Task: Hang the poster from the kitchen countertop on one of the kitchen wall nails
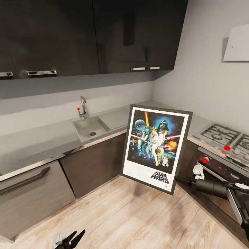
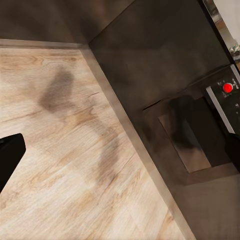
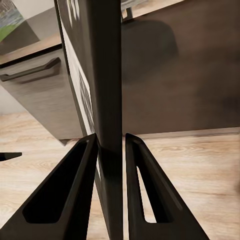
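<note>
Head view: the kitchen countertop (image 1: pixel 41 138), a long grey metal worktop with a built-in sink (image 1: pixel 90 128) and a gas hob (image 1: pixel 224 136), is seen wrapping the corner, and the poster (image 1: pixel 156 147) is held clear of it, in the air above the wooden floor (image 1: pixel 131 218) and in front of the dark cabinet fronts (image 1: pixel 93 166). The frame is carried upright, its long axis near vertical and leaning slightly, the printed face turned toward the camera with the logo at the bottom. It is judged to be a stiff, flat, light panel that would swing readily about a single grip and could slip on its smooth frame edge; a hold on the frame rather than on the print is advisable. The right gripper (image 1: pixel 180 180) is seen at the lower right corner, and in the right wrist view its fingers (image 3: pixel 65 195) are closed narrowly on the frame edge. The left gripper (image 1: pixel 71 240) hangs low near the floor, its fingers apart and holding nothing.
</note>
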Available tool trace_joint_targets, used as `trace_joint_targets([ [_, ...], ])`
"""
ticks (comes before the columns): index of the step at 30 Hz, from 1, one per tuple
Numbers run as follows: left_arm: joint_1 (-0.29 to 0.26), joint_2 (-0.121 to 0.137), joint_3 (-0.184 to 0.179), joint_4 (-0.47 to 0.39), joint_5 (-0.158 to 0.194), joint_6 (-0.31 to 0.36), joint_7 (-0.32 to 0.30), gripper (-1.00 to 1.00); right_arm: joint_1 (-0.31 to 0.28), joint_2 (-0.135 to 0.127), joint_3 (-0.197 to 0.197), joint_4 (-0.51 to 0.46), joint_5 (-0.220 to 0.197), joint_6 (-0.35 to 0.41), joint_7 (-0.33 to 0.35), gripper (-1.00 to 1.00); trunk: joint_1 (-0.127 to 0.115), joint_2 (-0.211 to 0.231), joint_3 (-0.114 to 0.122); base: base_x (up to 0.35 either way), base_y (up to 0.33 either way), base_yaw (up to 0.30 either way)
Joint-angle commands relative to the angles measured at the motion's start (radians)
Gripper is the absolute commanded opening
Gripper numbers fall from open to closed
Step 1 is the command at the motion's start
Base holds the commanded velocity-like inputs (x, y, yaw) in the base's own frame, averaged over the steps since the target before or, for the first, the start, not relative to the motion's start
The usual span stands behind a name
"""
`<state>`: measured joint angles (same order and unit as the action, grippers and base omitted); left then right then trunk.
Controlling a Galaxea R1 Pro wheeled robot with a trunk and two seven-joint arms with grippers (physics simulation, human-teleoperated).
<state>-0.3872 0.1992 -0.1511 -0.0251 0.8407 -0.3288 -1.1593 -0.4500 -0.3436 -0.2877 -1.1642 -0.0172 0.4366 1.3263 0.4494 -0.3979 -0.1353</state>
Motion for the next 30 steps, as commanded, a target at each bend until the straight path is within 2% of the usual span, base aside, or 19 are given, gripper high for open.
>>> trace_joint_targets([
  [1,-0.001,0.000,-0.008,0.001,0.008,-0.006,-0.002,1.00,-0.001,0.000,-0.001,0.000,-0.003,0.013,0.005,-1.00,0.001,-0.002,-0.002,0.000,0.000,0.000],
  [8,-0.001,0.000,-0.008,0.001,0.008,-0.006,-0.003,1.00,-0.001,0.000,-0.001,-0.001,-0.003,0.013,0.005,-1.00,0.001,-0.002,-0.002,0.000,0.000,0.039],
  [18,-0.001,0.000,-0.008,0.001,0.008,-0.006,-0.003,1.00,-0.001,0.000,0.000,-0.006,-0.002,0.011,0.004,-1.00,0.001,-0.002,-0.002,0.000,0.003,0.243],
  [26,-0.001,0.000,-0.008,0.001,0.008,-0.006,-0.003,1.00,-0.001,0.001,0.000,-0.006,-0.001,0.011,0.004,-1.00,0.001,-0.002,-0.002,0.000,0.201,0.285],
  [30,-0.001,0.000,-0.008,0.001,0.008,-0.006,-0.003,1.00,-0.001,0.001,-0.001,-0.004,-0.001,0.011,0.004,-1.00,0.001,-0.002,-0.002,0.000,0.277,0.139],
])
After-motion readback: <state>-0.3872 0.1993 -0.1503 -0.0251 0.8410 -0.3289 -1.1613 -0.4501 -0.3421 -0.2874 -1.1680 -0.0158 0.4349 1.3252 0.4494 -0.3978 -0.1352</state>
